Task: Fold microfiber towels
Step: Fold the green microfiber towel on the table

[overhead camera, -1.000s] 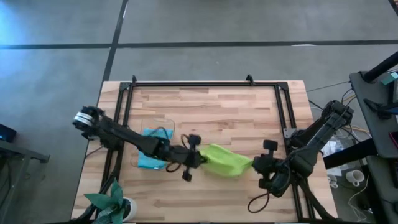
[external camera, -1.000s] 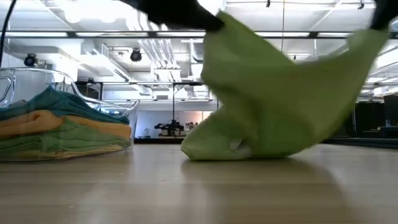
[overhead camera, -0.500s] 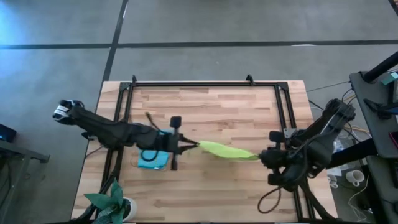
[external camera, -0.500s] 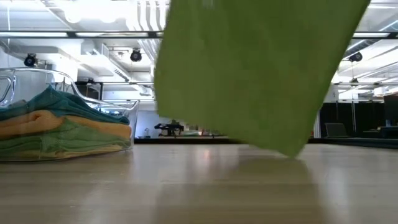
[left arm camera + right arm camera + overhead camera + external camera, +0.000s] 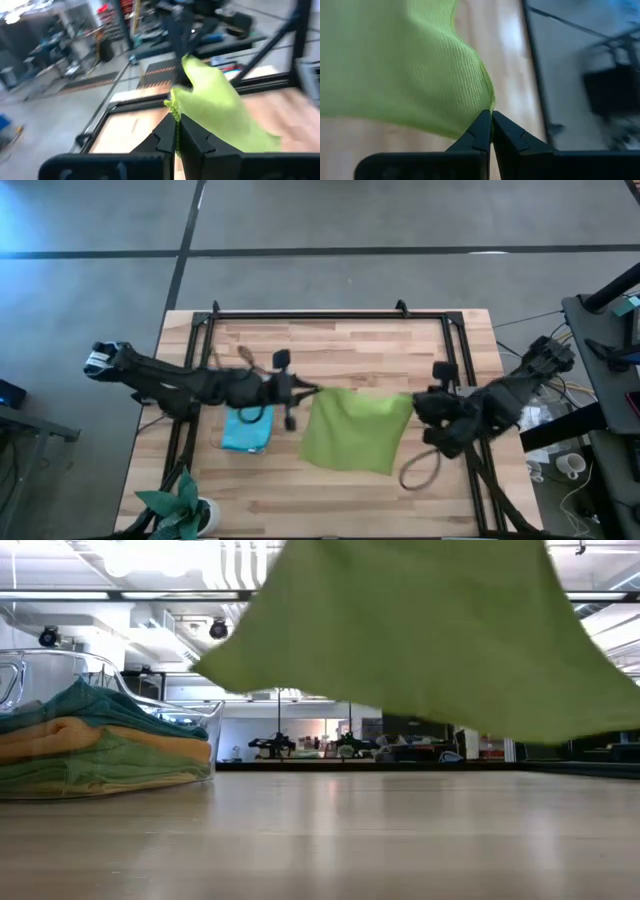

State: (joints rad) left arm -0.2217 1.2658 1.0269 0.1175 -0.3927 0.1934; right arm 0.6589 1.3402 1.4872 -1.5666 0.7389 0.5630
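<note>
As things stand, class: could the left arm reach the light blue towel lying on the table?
Probably not yet. The light blue towel lies right beside the left gripper, but that gripper is shut on a corner of the lime green towel, which the right gripper holds by another corner, lifted off the table.

My two arms were matte black, jointed tubes; the left arm (image 5: 170,385) ended in a white-ringed elbow, and a looped black cable (image 5: 420,470) hung under the right arm (image 5: 500,405).
</note>
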